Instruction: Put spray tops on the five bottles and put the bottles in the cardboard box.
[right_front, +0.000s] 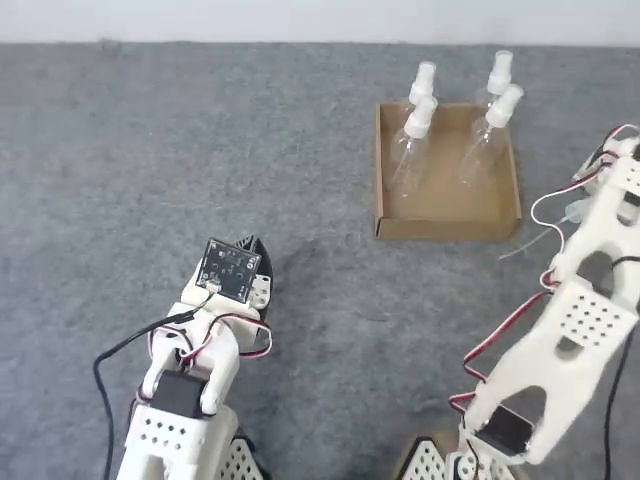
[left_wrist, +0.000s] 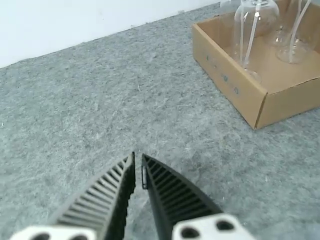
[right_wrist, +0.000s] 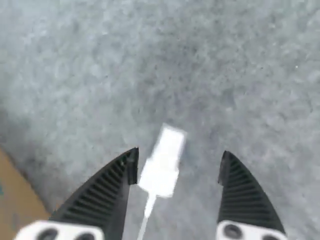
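- left gripper: fingers almost touching, nothing held, low over the grey mat.
- right gripper: half open, loose spray top between the fingers, just beside one. Can't tell if they touch.
- cardboard box: farther back on the mat, four bottles standing inside, tops fitted.

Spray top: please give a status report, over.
Left gripper shut, empty, over the mat. Right gripper open over the spray top. Four capped bottles stand in the box.
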